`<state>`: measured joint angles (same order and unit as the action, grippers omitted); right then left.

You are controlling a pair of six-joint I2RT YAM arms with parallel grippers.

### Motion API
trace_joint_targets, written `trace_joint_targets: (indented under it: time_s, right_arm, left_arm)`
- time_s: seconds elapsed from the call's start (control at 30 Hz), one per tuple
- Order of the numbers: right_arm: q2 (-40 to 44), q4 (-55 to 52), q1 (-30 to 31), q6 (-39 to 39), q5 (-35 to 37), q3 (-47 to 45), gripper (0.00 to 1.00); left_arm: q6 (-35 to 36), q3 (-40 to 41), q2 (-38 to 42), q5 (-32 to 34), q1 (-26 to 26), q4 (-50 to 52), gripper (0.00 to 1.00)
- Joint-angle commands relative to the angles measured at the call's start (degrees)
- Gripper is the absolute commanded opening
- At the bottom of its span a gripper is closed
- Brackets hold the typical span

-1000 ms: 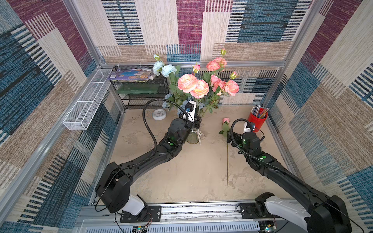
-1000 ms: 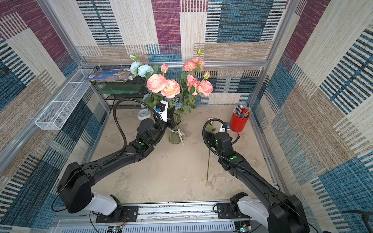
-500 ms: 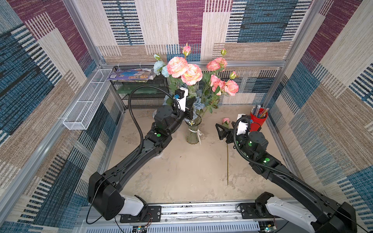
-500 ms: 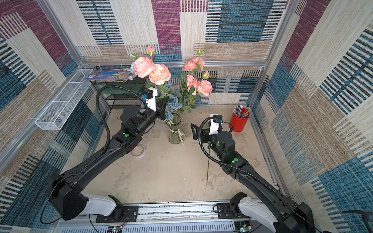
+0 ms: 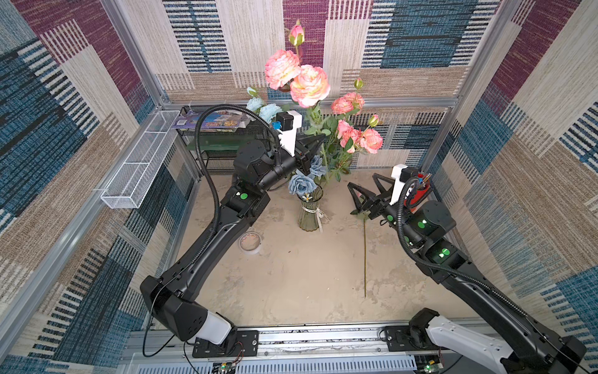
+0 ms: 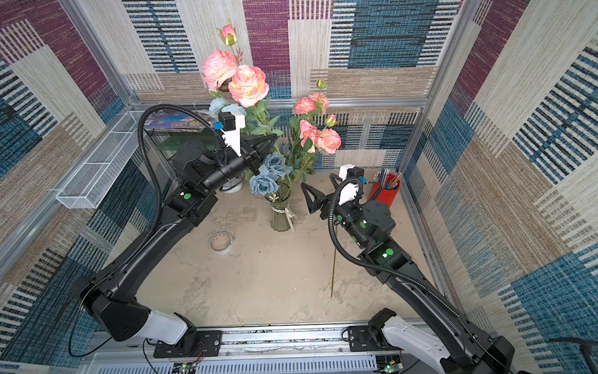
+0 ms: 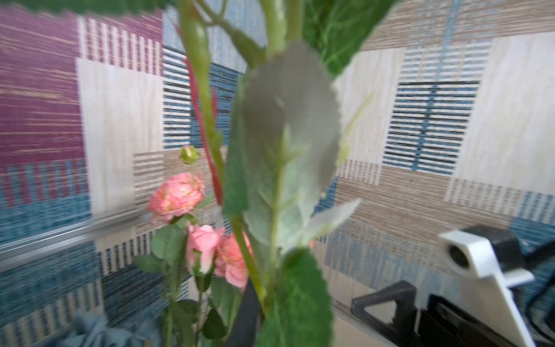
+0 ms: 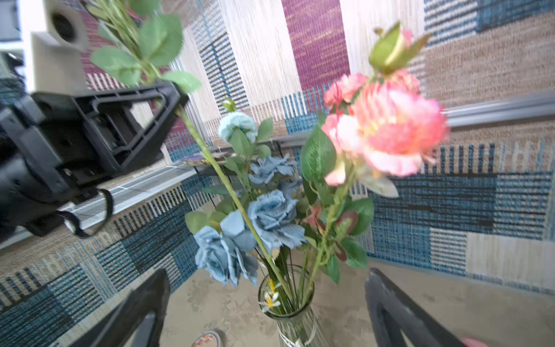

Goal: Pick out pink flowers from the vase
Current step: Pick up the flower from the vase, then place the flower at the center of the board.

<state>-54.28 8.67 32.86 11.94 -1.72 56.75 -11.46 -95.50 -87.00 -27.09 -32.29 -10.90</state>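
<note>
**Left gripper lifts pink stem over vase**

Left gripper point(image 5: 318, 140) is clenched on the stem of a pink flower spray point(image 5: 296, 77), w/ two big blooms and a bud high above the gripper, near the back wall. In the right wrist view the stem runs down from the closed jaws into the vase point(image 8: 295, 326), so its lower end is still inside the rim.

Vase point(image 5: 309, 212) stands on the desk point(image 5: 307, 275), below and just right of the left gripper, between both arms. More pink flowers point(image 5: 359, 137) are still in it, leaning to the right gripper's side, plus blue roses point(image 5: 302, 184) right under the left gripper.

Right gripper point(image 5: 364, 184) is released, jaws wide apart, nothing between them, aimed at the vase, near but not touching. One pink stem point(image 5: 365, 259) lies flat on the desk, bloom end under the right gripper.

Tape roll point(image 5: 250, 241) on the desk near the left arm; red cup point(image 6: 385, 194) behind the right arm.
</note>
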Motion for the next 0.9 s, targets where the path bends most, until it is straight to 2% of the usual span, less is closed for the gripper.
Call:
trace_joint_targets:
  time_s: [0.0, 0.13, 0.2, 0.4, 0.6, 0.87]
  right_arm:
    - [-0.3, -2.6, 0.1, -1.5, -4.3, 3.0, 0.96]
    - [-1.2, -3.1, 0.0, -3.3, -3.7, 3.9, 0.98]
    - [-2.2, -3.5, 0.0, -4.0, -3.9, 3.8, 1.0]
    - [-5.8, -4.7, 0.1, -3.5, -9.4, 4.7, 0.92]
    - [-6.6, -5.1, 0.1, -2.3, -10.3, 5.4, 0.61]
    - [-7.5, -5.7, 0.1, -1.4, -13.9, 5.3, 0.33]
  left_arm:
    - [-7.1, -1.9, -1.9, -17.2, 0.0, 2.5, 0.06]
    - [-9.4, -1.1, -2.9, -24.0, -0.4, 1.3, 0.04]
    - [-9.2, 0.1, -2.4, -24.3, -1.0, 1.1, 0.04]
    - [-10.4, 1.8, -2.4, -26.2, -1.7, -0.5, 0.05]
    - [-10.3, 3.8, -1.9, -25.8, -1.9, -0.7, 0.05]
    - [-10.0, 4.4, -2.0, -24.3, -2.0, -0.8, 0.06]
